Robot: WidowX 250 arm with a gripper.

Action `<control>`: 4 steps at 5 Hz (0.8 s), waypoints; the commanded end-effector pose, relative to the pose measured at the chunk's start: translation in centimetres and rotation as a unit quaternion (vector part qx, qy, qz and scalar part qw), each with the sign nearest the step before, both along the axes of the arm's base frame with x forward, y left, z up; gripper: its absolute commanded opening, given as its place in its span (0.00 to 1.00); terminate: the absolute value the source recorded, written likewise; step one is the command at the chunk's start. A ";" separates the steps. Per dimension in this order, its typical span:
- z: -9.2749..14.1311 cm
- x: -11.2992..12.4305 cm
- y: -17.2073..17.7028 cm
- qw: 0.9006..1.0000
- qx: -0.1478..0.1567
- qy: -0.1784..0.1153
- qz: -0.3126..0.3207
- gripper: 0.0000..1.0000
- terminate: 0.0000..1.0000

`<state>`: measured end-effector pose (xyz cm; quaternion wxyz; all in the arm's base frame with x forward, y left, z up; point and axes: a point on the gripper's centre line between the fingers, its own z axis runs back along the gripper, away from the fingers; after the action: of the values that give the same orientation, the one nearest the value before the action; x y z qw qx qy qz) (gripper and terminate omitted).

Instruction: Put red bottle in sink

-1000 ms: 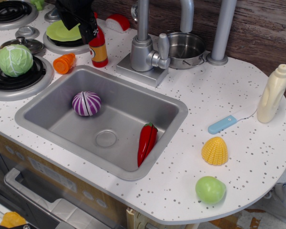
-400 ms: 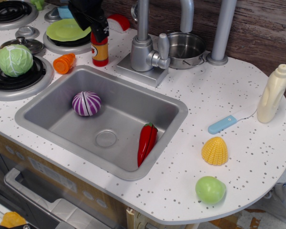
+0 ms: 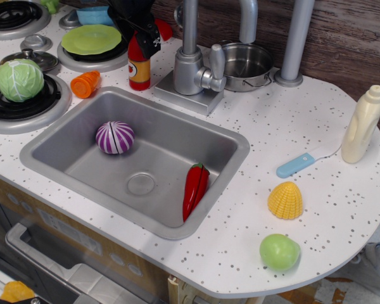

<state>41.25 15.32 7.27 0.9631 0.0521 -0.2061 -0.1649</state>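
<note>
The red bottle (image 3: 139, 68) stands upright on the white speckled counter, just behind the far rim of the sink (image 3: 63, 136) and left of the faucet base. My black gripper (image 3: 143, 38) comes down from above and sits over the bottle's neck and cap, which it partly hides. One black finger (image 3: 154, 37) shows to the right of the neck. I cannot see how the jaws stand or whether they press on the bottle. The grey basin holds a purple-and-white onion (image 3: 114, 137) and a red chili pepper (image 3: 195, 187) beside the round drain (image 3: 141, 183).
The faucet (image 3: 193, 69) and a small steel pot (image 3: 245, 65) stand right of the bottle. An orange carrot piece (image 3: 85, 83), a green plate (image 3: 91, 39) and a cabbage (image 3: 19, 80) are to the left. A cream bottle (image 3: 362, 125), a blue brush, corn and a green fruit lie at the right.
My gripper has moved right, from over the green plate to above the red bottle. The bottle has shifted slightly right, and more of its neck shows.
</note>
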 end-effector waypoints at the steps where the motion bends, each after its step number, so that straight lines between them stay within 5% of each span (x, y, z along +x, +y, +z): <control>1: 3.9 -0.5 0.4 0.999 0.034 -0.019 -0.003 0.00 0.00; 3: 7.8 -4.7 0.0 0.993 0.082 0.004 0.079 0.00 0.00; 4: 7.0 -6.9 -2.5 0.990 0.062 0.009 0.123 0.00 0.00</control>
<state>33.38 10.94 10.77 0.9824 0.0957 -0.1512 -0.0539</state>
